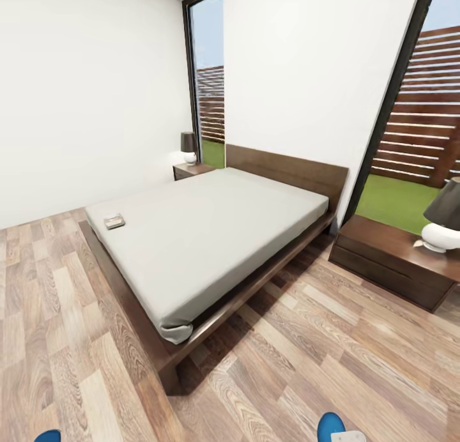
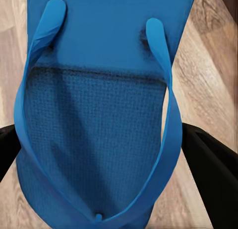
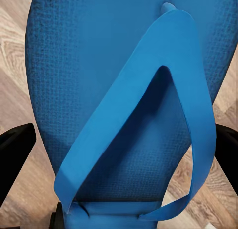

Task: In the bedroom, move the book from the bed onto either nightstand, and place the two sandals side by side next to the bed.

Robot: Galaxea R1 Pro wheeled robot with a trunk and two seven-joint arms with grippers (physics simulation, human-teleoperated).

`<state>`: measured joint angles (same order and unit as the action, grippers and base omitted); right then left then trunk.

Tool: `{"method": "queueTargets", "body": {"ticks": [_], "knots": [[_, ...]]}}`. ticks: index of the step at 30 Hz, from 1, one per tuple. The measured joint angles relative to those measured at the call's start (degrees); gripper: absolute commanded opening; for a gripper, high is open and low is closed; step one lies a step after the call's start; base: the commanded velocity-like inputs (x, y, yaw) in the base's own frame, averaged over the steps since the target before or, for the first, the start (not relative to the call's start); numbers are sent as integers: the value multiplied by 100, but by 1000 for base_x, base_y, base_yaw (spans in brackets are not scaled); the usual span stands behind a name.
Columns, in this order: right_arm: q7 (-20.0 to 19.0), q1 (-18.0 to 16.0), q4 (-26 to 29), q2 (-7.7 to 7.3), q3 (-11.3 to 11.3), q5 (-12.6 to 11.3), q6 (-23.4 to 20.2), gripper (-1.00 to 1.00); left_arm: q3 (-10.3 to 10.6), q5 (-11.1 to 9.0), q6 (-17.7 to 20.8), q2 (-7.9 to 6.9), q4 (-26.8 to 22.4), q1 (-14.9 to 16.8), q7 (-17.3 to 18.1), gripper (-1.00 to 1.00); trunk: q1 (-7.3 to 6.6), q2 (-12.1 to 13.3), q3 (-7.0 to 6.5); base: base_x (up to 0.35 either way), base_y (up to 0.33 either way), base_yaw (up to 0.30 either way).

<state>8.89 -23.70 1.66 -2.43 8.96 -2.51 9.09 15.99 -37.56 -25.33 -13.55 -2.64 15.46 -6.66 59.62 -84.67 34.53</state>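
Head view: book (image 1: 114,221) lying on bed (image 1: 204,237) near its foot corner, nightstand (image 1: 390,263) beside headboard, left wrist: left end effector (image 2: 106,154) clamped on blue sandal (image 2: 99,114), right wrist: right end effector (image 3: 121,159) apparently clamping the other sandal (image 3: 99,80).

A large low bed (image 1: 211,237) with a plain light-grey mattress on a dark brown wooden platform frame stands on the brown wood-plank floor (image 1: 332,365). A small thin book (image 1: 114,221) lies flat on the mattress near its far foot corner. Two dark brown wooden nightstands flank the headboard: the near one (image 1: 390,263) carries a white-based lamp with a dark shade (image 1: 445,223), and the far one (image 1: 191,170) carries a matching lamp (image 1: 189,147).
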Motion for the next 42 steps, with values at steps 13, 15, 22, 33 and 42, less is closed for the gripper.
{"method": "queueTargets", "body": {"ticks": [13,15,22,33,42], "knots": [[0,0,-3,6,0,-8,1,-100,89,-5,-9,54,4,0,177,-100,-286,522,-233,0,0,0],[0,0,-5,6,-1,-6,0,-100,101,-3,-9,65,4,0,184,-100,-330,602,-269,0,0,0],[0,0,-11,19,6,-3,0,-100,253,-7,-9,79,5,0,191,-100,-483,883,-395,0,0,0],[0,0,-12,43,8,-3,0,-100,286,-3,-9,113,4,0,191,-100,-725,1324,-593,0,0,0],[0,0,-12,51,8,-3,0,-100,292,-4,-9,122,5,0,191,-100,-923,1685,-754,0,0,0]]}}
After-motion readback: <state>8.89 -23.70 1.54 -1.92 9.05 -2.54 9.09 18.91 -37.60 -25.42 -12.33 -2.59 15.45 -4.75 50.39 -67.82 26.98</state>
